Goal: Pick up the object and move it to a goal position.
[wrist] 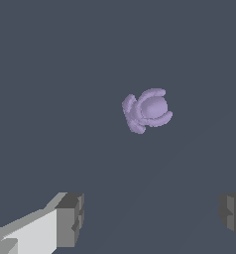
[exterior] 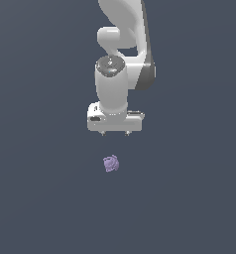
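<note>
1. I see the gripper (exterior: 115, 133) spread wide, holding nothing.
2. The object (exterior: 110, 163) lies on the floor, nearer the exterior camera than the gripper.
3. I should centre over the object before descending.

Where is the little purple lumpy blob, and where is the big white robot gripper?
Small pale-purple lumpy blob (exterior: 110, 163): exterior view, middle of its body.
White robot gripper (exterior: 115, 133): exterior view, midway between its two fingertips.
Gripper finger (wrist: 70, 218): wrist view, grey pad.

Open floor (exterior: 45, 198) around object (exterior: 110, 163)
</note>
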Tool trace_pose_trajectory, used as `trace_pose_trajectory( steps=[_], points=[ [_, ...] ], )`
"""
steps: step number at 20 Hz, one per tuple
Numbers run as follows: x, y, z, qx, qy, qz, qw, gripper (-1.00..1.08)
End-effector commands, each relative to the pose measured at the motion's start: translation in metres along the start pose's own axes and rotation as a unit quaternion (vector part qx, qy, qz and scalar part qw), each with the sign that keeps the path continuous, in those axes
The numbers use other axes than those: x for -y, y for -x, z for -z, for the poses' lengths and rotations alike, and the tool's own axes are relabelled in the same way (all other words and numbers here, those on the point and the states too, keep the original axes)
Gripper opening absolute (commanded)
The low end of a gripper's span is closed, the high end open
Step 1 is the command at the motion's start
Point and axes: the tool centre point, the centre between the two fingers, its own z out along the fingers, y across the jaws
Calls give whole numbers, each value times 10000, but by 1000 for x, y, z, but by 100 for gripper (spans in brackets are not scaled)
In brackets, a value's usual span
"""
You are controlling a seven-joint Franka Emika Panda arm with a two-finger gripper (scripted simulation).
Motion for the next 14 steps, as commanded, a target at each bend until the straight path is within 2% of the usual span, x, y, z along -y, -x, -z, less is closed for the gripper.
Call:
trace_pose_trajectory(
  steps=[1, 9, 14],
  points=[
    [0, 0, 0, 0, 0, 0, 10000, 100],
    [18, 1, 7, 56, -104, 75, 9999, 100],
    [18, 1, 8, 59, -109, 72, 9999, 100]
  ],
)
